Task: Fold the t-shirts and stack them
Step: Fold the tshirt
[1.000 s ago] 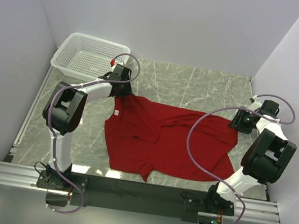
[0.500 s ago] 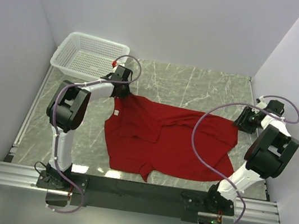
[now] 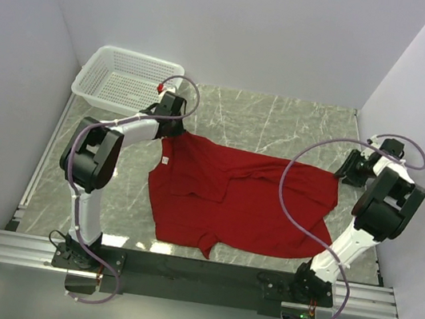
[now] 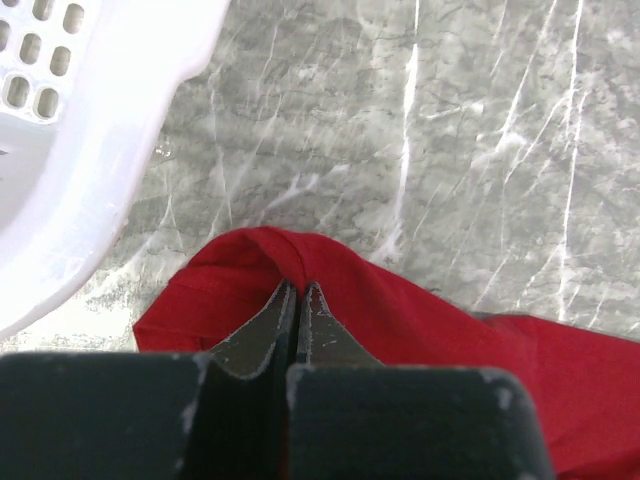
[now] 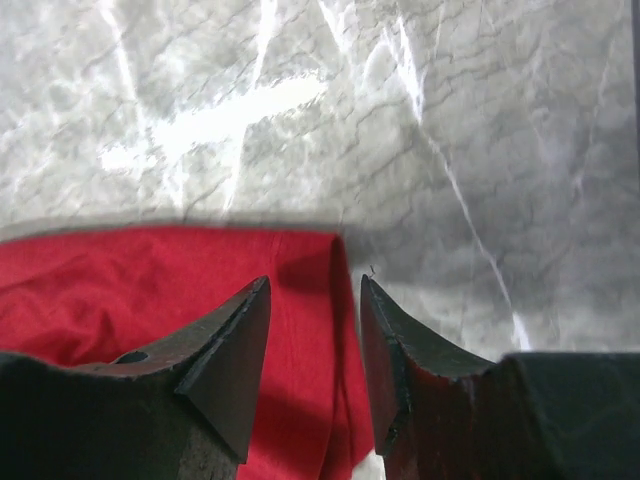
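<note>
Marble table (image 3: 284,114): deep-red t-shirt (image 3: 246,205) lies spread and rumpled across the middle, between the two arms. White mesh basket (image 3: 128,77) sits at the far-left corner, near the shirt's far-left corner but apart from it. Left gripper (image 4: 298,290): jaws fully closed, pinching a raised fold at that corner. Right gripper (image 5: 315,283): jaws roughly half apart, straddling the shirt's far-right corner edge, nothing clamped; contact with the fabric can't be told. White neck label (image 3: 165,160) shows near the shirt's left edge.

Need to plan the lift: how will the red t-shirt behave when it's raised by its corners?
Probably floppy: the t-shirt lies creased and bunches where the left hand pinches it. Wide and thin, it would likely sag between grips. Its edge may slip from the open right hand.
</note>
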Tool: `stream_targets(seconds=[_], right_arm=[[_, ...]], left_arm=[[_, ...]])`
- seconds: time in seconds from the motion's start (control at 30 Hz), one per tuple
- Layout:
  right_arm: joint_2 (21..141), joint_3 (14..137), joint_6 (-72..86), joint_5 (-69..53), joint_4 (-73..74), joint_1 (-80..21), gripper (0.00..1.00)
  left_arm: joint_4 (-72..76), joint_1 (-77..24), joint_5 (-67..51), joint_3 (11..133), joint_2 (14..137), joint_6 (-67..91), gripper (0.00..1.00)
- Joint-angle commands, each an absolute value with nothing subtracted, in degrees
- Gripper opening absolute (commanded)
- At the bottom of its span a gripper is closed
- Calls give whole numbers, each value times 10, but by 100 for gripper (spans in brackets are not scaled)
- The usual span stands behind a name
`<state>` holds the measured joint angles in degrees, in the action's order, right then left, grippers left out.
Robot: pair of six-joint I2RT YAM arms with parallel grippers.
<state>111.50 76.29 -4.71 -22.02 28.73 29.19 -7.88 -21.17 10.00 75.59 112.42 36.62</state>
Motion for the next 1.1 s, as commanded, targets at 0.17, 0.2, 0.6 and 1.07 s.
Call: stream_targets(seconds=[0.17,0.2,0.6,1.07], right_arm=[[1158,806,-42,-215,295,273,45],[1161,809,-42,-218,297,272,43],[1141,844,-48,-221,258,268,0],[1173,939,-60,-206,235,214,14]], left_arm=[[-69,-208,109,775,1095,353,1],[-71,-208,112,776,1095,352,1],[-93,-186,154,780,1091,333,1],[-121,-178,158,848,1133,311,1]])
